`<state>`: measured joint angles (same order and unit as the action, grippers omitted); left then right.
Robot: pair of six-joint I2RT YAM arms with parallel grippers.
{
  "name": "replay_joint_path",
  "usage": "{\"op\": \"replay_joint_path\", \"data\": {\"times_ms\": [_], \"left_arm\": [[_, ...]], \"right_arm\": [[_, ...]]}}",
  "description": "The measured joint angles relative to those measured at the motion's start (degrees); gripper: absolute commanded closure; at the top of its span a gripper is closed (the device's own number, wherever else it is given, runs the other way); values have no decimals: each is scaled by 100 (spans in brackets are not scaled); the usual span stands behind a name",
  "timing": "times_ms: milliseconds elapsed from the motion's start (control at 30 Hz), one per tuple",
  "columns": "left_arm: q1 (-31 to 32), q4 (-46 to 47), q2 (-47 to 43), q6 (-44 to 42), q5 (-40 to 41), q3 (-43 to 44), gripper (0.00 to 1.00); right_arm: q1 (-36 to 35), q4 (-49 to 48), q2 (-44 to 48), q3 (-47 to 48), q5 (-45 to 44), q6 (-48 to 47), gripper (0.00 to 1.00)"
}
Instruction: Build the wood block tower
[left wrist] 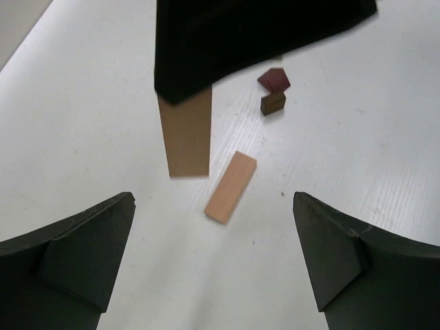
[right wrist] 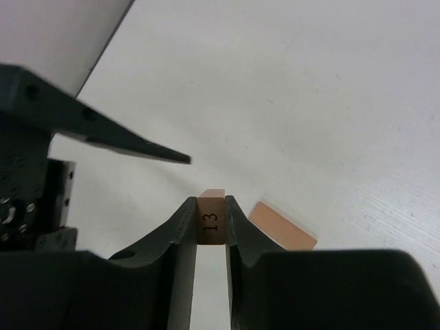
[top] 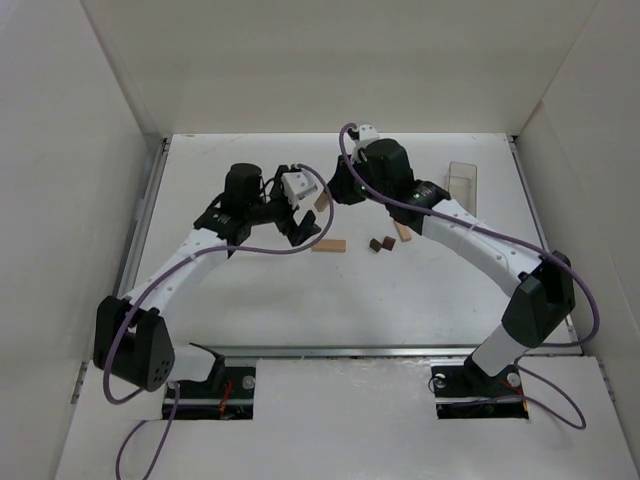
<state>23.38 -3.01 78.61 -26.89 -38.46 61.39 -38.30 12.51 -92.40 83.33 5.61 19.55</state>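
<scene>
Nearest the arm bases, the left fingers [left wrist: 82, 247] were spread as wide as they go, gripping nothing, hanging over the white worktop [top: 250, 300]. Looking down from that wrist, the flat bar [left wrist: 230, 187] lay on its broad face roughly between the two fingertips, well below them, running slantwise away from the camera.

Just past it, a bit to the left in that wrist view, was the upright bar [left wrist: 185, 134]. It was held up in the air, with the right fingers [right wrist: 180, 240] clamped on its top. The right wrist camera showed both pads pressed flat against its sides and a "13" stamped on the end facing the lens. Its bottom end was well clear of the worktop. From above it was right beside the left arm's wrist, close to the middle of the worktop.

To the right of the flat bar sat the two dark bits, close together: a brown cube [left wrist: 273, 103] and, just beyond it, a reddish piece [left wrist: 273, 80] with a peaked outline. Both were apart from the tan bars. A third bar [top: 402, 232] poked out from under the right forearm, just beside those two.

Farthest back on the right was the clear box [top: 463, 180], well apart from all the blocks.
</scene>
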Motion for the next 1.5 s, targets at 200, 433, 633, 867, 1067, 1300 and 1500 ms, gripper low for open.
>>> {"op": "replay_joint_path", "data": {"times_ms": [200,433,633,867,1067,1300,1500], "left_arm": [[-304,-107,-1021,450,640,-715,0],[-352,120,-1978,2039,3104,-1263,0],[-363,227,-2717,2570,4736,-1858,0],[-337,367,-3032,2780,5364,-2260,0],[-291,420,-3106,2861,5442,-2463,0],[-286,452,-3161,3029,5482,-2533,0],[-286,452,-3200,3147,5499,-2542,0]], "right_arm": [[-166,216,-166,109,-774,275,100],[-774,487,-949,463,-1904,702,100],[-1239,1021,-1497,688,-2691,1272,100],[-1237,1340,-1958,1091,-3071,1648,100],[-1246,1478,-2247,1311,-3163,1740,100],[-1279,1722,-2374,1462,-3289,1893,100],[-1285,1934,-2780,2017,-3390,2052,100]]}}
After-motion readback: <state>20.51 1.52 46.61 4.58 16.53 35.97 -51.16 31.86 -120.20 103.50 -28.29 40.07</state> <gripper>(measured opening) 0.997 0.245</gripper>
